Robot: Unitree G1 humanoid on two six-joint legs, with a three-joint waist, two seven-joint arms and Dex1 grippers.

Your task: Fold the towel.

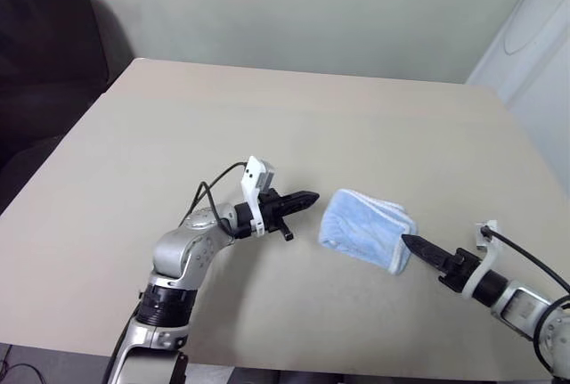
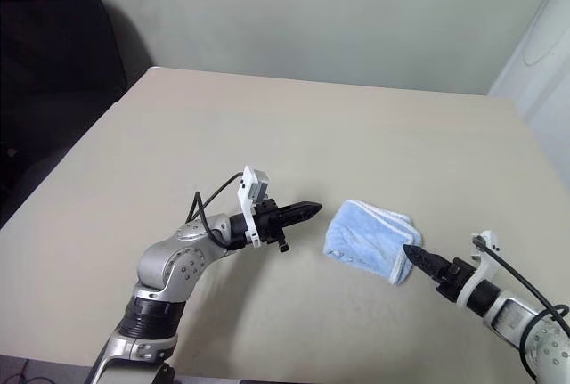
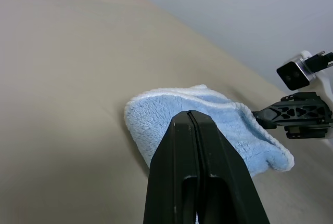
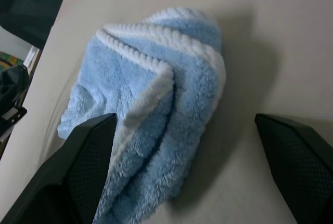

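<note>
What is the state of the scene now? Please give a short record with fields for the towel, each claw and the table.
towel: light blue towel, folded into a small bundle, lying on the table, white edge showing
left claw: left claw shut, holding nothing, beside the towel and apart from it
right claw: right claw open, fingers either side of the towel's near end, not gripping it
table: beige table, bearing the towel

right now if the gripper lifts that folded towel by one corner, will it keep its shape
Probably not: the towel is soft terry in loose, rounded layers, so it would likely droop and unfold. It looks light, and pushed across the table it would likely bunch up.
</note>
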